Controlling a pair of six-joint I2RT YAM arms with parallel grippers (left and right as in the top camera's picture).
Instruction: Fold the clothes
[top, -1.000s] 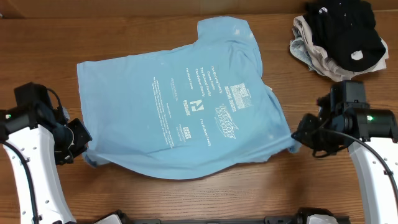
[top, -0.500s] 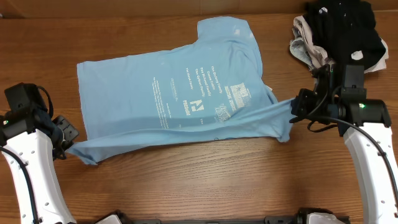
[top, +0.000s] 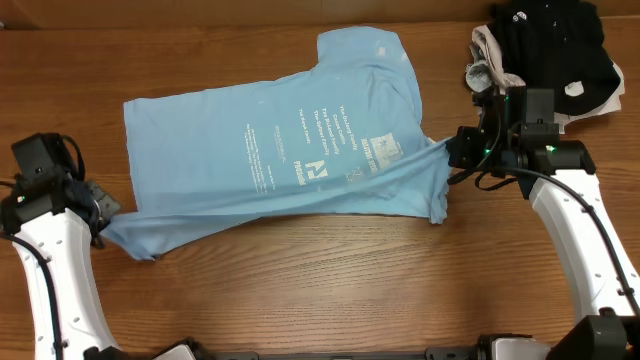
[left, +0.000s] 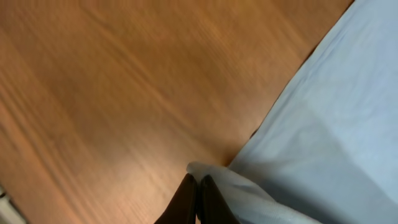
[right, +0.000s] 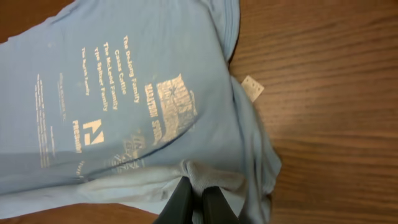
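1. While both grippers pinch its lower edge, the blue T-shirt (top: 290, 140) lies print side up across the middle of the wooden table (top: 320, 300), with its bottom strip folded up over the lowest lines of print.
2. At the frame's left edge, the left gripper (top: 104, 212) is clamped on one end of that strip. At centre right, the right gripper (top: 452, 150) is clamped on the other end.
3. In the upper right corner, a black garment (top: 550, 40) is heaped on a beige-and-white cloth (top: 488, 72). The heap sits close beside the right arm's wrist and apart from the shirt.
4. Only the left wrist view shows that grip up close. Dark fingertips (left: 186, 202) at the bottom of the frame are shut on a bunched bit of blue cloth, and bare wood fills the upper left.
5. Only the right wrist view shows a small white label (right: 252, 87) at the shirt's edge beside the wood. It also shows the fingers (right: 180, 202) shut on a pale folded hem at the bottom of the frame.
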